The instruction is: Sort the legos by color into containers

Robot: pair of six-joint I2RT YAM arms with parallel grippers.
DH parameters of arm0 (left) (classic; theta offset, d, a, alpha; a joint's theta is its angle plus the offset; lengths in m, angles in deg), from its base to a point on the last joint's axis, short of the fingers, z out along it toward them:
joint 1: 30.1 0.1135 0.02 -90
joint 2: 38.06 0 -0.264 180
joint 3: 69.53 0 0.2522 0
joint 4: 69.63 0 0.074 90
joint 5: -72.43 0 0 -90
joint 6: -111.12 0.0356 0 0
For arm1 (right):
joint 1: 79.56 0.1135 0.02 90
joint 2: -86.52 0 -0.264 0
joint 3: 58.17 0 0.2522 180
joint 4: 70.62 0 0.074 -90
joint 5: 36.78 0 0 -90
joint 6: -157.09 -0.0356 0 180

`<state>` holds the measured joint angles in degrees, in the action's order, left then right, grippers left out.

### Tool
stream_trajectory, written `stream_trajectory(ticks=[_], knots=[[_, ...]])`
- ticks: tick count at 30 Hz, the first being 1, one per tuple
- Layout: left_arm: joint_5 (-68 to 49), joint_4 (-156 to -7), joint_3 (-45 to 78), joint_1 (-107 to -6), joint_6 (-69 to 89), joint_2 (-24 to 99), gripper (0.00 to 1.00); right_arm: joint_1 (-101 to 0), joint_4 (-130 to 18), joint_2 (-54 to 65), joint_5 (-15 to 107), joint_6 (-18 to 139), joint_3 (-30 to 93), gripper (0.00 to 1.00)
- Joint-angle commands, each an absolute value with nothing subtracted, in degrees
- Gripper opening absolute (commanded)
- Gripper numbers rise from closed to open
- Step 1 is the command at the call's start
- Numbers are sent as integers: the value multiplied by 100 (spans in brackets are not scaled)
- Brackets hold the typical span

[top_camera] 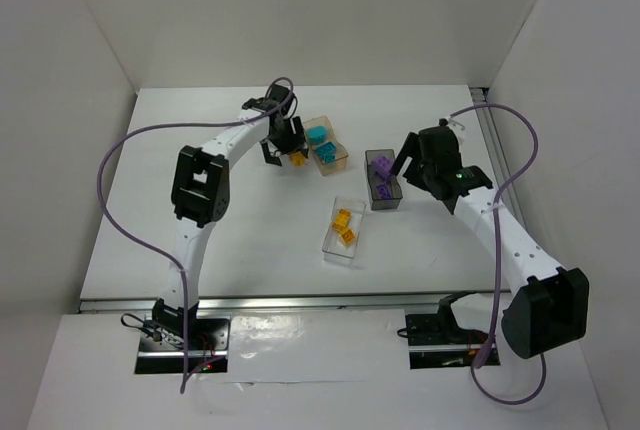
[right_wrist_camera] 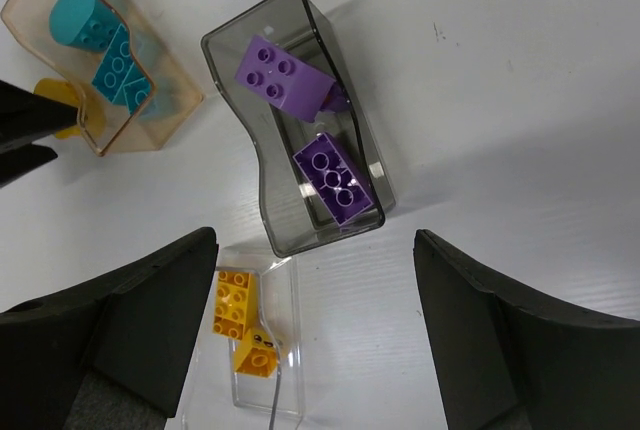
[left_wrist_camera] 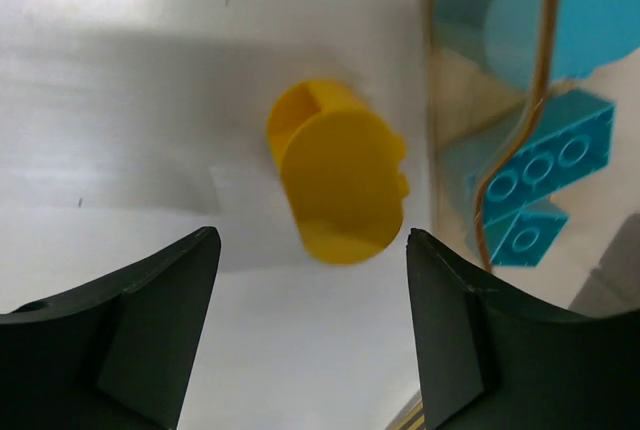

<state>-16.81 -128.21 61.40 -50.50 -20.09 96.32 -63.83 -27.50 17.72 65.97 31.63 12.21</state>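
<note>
Lego (left_wrist_camera: 338,190), rounded, yellow, smooth flat end, beside amber container (left_wrist_camera: 440,100)

text: none legible | labels: none | brands: none | numbers: none | signs: none

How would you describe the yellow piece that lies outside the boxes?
Find the tan box with teal bricks, leftmost of three boxes. Just outside its left wall, below the open left tool, lies a yellow brick. It is rounded, and the only yellow piece outside the clear box.
</note>
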Motion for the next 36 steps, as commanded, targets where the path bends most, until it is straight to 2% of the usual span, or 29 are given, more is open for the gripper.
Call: stream_trajectory(ticks=[1, 6, 8, 10, 11, 13, 19, 24, 27, 30, 36], knots=[[-1738, -12830, 6788, -5023, -2151, 10009, 82, -6313, -3076, 1674, 6464, 3220, 1157, 86], [-1976, -12883, 7176, -5023, -2151, 10318, 75, -6260, -3076, 1673, 6464, 3220, 1210, 86], [-2055, -12883, 7176, -5023, -2212, 10379, 69, -6260, -3023, 1673, 6464, 3220, 1210, 86], [-2126, -13023, 7176, -5023, -2212, 10379, 59, -6260, -3023, 1673, 6464, 3220, 1210, 86], [-2126, -13024, 7176, -5023, -2212, 10301, 48, -6260, -2971, 1673, 6464, 3220, 1210, 86], [-1934, -13024, 6853, -5023, -2160, 9845, 40, -6207, -2970, 1673, 6464, 3220, 1210, 86], [-1739, -12953, 5579, -5303, -1186, 8088, 40, -6154, -2970, 1673, 6570, 3167, 1157, 86], [-1082, -12664, 3918, -6181, -534, 6542, 40, -6154, -3075, 1620, 6675, 3167, 1105, 86], [-712, -12444, 3328, -6875, -481, 6232, 40, -6154, -3076, 1568, 6675, 3167, 1105, 86], [-851, -12296, 3064, -7568, -551, 6169, 40, -6154, -3076, 1629, 6737, 3167, 1105, 86], [-1036, -11952, 2949, -8072, -929, 6538, 43, -6154, -2742, 1945, 6938, 3114, 1105, 86]])
